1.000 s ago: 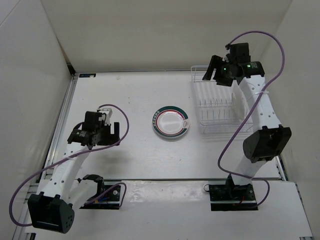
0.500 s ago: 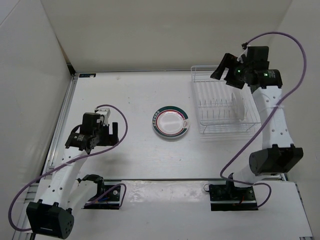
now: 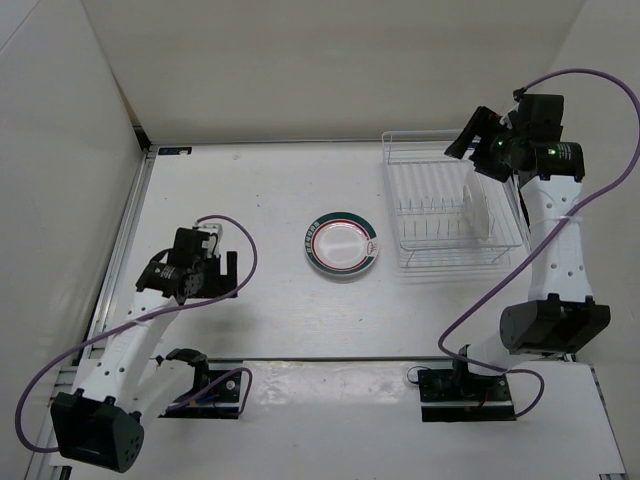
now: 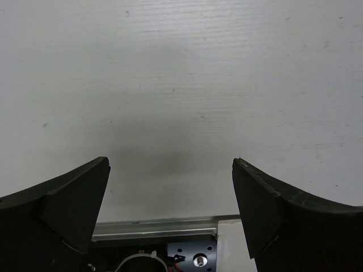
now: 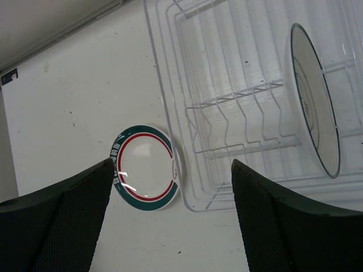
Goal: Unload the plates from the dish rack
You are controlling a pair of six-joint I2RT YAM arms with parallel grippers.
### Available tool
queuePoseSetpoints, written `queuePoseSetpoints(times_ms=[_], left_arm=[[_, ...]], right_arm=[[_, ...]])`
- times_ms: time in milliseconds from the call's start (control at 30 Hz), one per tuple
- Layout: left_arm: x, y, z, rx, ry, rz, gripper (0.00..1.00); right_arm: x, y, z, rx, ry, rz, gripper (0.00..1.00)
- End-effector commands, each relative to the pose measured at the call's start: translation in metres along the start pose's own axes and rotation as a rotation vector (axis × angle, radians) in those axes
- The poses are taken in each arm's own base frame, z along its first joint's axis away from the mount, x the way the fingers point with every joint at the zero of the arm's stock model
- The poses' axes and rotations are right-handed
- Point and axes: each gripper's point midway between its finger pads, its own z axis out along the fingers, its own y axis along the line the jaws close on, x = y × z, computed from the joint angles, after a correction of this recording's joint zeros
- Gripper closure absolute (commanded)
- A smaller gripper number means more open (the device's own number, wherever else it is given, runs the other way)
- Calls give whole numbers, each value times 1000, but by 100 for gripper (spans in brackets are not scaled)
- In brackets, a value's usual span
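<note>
Right wrist: my right pincer (image 5: 172,165), spread, empty, above dish rack (image 5: 227,99). Upright plate (image 5: 317,127) at rack's right end: straddle rim, clench gently, lift straight off prongs.

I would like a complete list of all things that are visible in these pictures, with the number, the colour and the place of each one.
ringed plate: one, white with green outer ring and red inner ring, flat on the table, left of the rack.
standing plate: one, white with a dark rim, upright on edge inside the rack, toward its right side.
rack: one, white wire, back right of the table.
table: one, white, under everything.
walls: white, around the table.
cables: two, purple, one along each arm.
left arm: white with black joints, near left; left tool open, empty.
right arm: white with black joints, right side; right tool open, empty, raised near the rack's far edge.
</note>
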Motion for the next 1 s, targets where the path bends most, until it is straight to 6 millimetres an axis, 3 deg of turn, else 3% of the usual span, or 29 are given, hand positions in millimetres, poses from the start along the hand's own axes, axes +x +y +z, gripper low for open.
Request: queuePoseSetpoints(times_ms=[0, 167, 300, 433, 567, 667, 967], left_arm=[[-11, -13, -14, 66, -90, -18, 0], [-18, -18, -22, 103, -162, -11, 0], [-18, -28, -27, 162, -156, 0, 0], [-17, -40, -32, 230, -171, 17, 0], [-14, -45, -34, 235, -171, 49, 0], [-14, -47, -36, 242, -178, 59, 0], [-11, -51, -35, 261, -163, 70, 0]], right_arm=[[0, -13, 0, 41, 26, -3, 16], [5, -41, 12, 120, 53, -25, 21], [-5, -55, 22, 173, 54, -37, 26], [-14, -57, 28, 195, 68, -41, 29], [-10, -73, 38, 251, 88, -55, 42], [-7, -90, 42, 328, 115, -79, 45], [10, -124, 47, 436, 149, -97, 45]])
